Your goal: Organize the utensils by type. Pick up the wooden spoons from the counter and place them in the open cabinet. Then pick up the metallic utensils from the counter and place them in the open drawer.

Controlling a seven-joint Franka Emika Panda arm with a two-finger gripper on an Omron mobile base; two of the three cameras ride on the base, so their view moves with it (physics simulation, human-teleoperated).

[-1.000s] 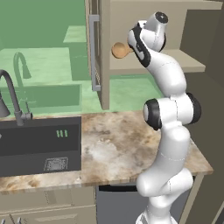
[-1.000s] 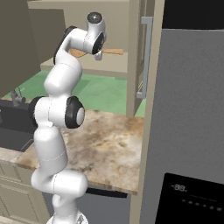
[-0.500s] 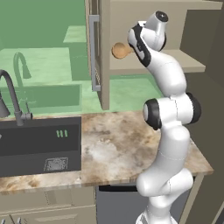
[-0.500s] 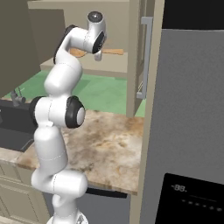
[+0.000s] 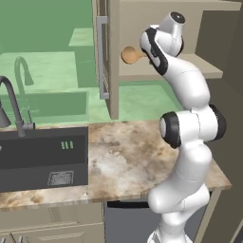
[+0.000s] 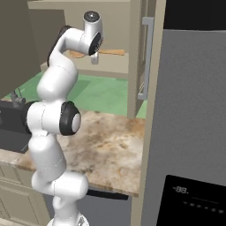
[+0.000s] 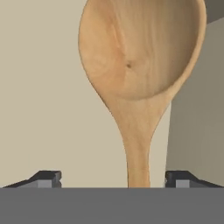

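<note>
The arm is stretched up into the open cabinet, and the large wooden spoon lies flat on the cabinet shelf, its oval bowl toward the left end by the cabinet door and its handle running back under the hand. From the hand's own camera the tool stands spread wide, one dark tip well off to each side of the handle and neither touching the wood, so the spoon is let go and resting on its own. The step now, as I judge it, is getting out cleanly. The tool should stay spread and draw straight back along the line of the handle, or lift a little first, so that neither tip drags the spoon toward the shelf's front edge. The bowl sits near the door side, so any sideways swing could nudge it off. Once clear of the cabinet, the arm can come down to the marbled surface; from where I stand I cannot make out any utensil on the stretch in sight.
</note>
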